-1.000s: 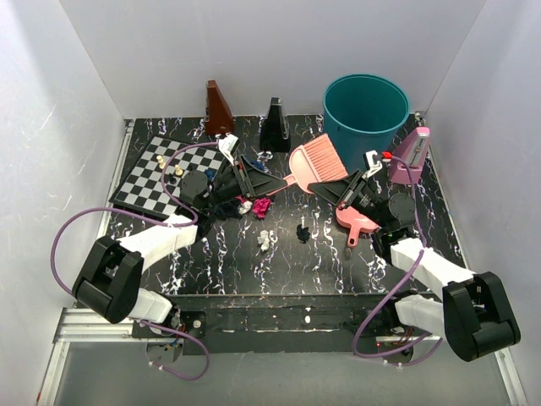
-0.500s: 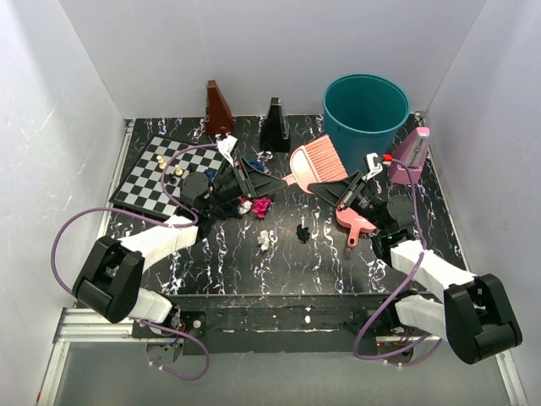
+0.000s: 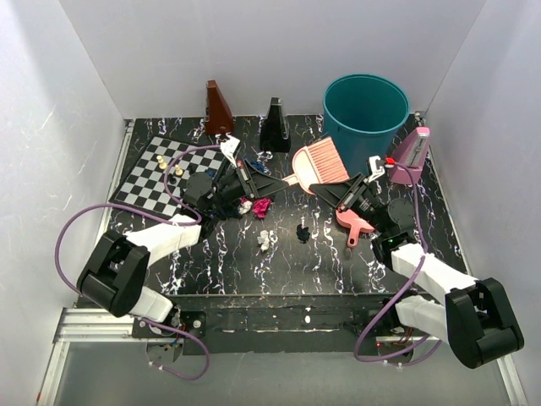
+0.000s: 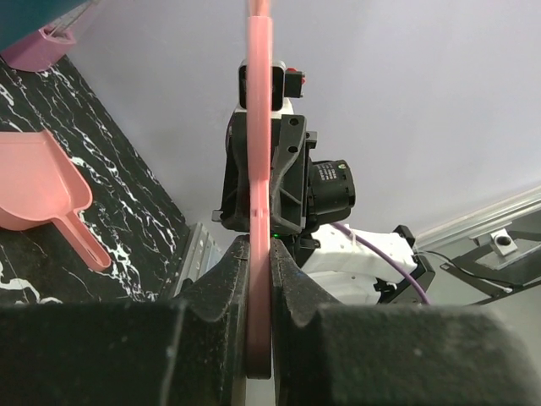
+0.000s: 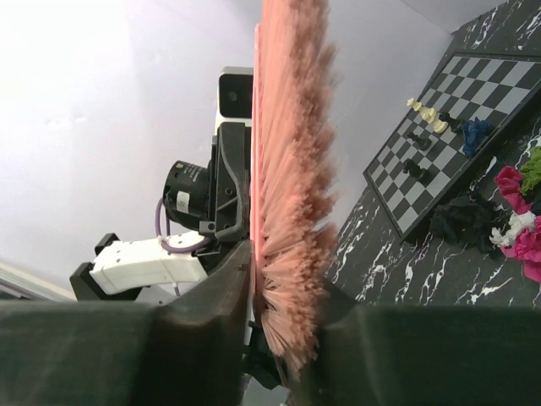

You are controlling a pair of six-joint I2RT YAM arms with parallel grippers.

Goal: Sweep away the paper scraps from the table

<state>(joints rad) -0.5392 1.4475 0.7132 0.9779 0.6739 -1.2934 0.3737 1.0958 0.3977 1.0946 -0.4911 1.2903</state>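
The pink brush [image 3: 319,161] hangs between my two arms above the table [image 3: 220,262]. My left gripper [image 3: 269,183] is shut on its thin handle [image 4: 259,169], both pads pressed flat against it. My right gripper [image 3: 331,186] stands open around the brush head, one finger against the back and the bristles [image 5: 292,152] loosely filling the gap. Paper scraps lie below: a magenta wad [image 3: 261,205] in a mixed cluster, a white one [image 3: 265,241] and a dark one [image 3: 303,232]. The right wrist view shows magenta and dark wads [image 5: 516,182] beside the chessboard [image 5: 473,76].
A pink dustpan [image 3: 353,222] lies on the table under my right arm. A teal bin [image 3: 365,110] stands at the back right. The chessboard [image 3: 156,173] with several pieces is at the left. Brown [image 3: 219,108], black [image 3: 274,124] and pink [image 3: 407,156] metronomes stand along the back.
My left gripper closed onto the brush handle. My right gripper's jaws widened around the brush head. The brush tipped slightly; the scraps stayed put.
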